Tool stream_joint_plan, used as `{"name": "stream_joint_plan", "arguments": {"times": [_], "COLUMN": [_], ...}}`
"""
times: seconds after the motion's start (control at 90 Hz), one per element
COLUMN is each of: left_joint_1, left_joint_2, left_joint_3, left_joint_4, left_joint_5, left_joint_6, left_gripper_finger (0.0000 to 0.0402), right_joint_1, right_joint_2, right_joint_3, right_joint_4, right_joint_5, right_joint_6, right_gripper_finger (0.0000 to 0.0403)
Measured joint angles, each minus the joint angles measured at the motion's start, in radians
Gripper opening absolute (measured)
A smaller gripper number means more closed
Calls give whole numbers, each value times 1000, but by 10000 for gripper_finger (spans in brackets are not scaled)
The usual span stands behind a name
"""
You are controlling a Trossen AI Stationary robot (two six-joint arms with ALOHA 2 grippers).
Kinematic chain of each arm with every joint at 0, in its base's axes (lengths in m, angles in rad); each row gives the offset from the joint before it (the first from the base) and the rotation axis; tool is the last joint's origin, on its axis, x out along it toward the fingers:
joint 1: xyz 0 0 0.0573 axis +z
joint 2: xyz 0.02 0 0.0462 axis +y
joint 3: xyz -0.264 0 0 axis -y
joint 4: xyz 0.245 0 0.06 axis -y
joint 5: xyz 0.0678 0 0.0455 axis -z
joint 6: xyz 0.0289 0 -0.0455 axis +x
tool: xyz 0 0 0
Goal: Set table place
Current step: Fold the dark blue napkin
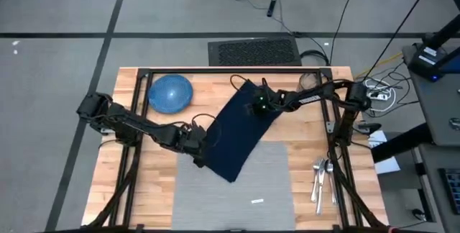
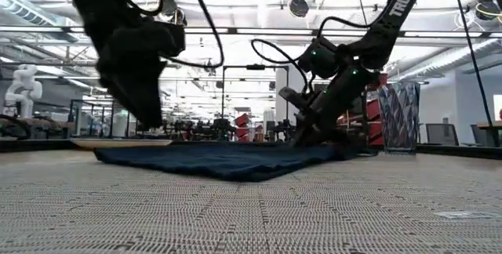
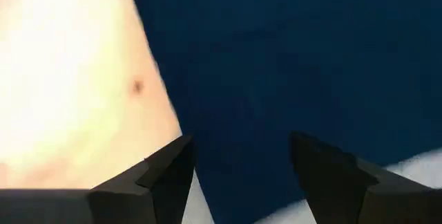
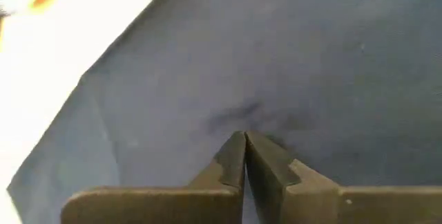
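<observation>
Navy napkin [image 1: 241,132] spread diagonally, overlapping placemat [image 1: 244,190] at its 12 o'clock edge. Left gripper [image 1: 199,147] spread open, empty, at napkin's 8 o'clock edge; right gripper [image 1: 256,104] pinched closed on napkin's 1 o'clock end.

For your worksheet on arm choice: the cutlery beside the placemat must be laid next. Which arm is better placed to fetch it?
Probably the right. The cutlery lies on the table's right side, beneath that arm's base, though the right gripper is shut on the napkin. The left gripper is open, farther away.

One placemat [image 1: 251,183], one napkin [image 1: 241,136], one dish [image 1: 170,93].
</observation>
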Motion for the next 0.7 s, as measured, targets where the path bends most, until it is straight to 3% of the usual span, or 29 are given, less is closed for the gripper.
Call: {"name": "stream_joint_plan", "arguments": {"times": [0.167,0.411,0.7], "left_joint_1": [100,195,198], "left_joint_2": [16,75,79], "left_joint_3": [1,-32,-89], "left_joint_4": [40,59,103], "left_joint_5": [21,141,257], "left_joint_6": [177,349,293], "left_gripper_finger": [221,221,221], "right_joint_1": [55,149,241], "right_joint_2": [-34,-74,-160], "right_joint_3": [3,2,3], "right_joint_4": [30,-96,-316], "right_joint_5": [-7,50,148], "right_joint_6": [21,53,80], "right_gripper_finger": [0,0,0]}}
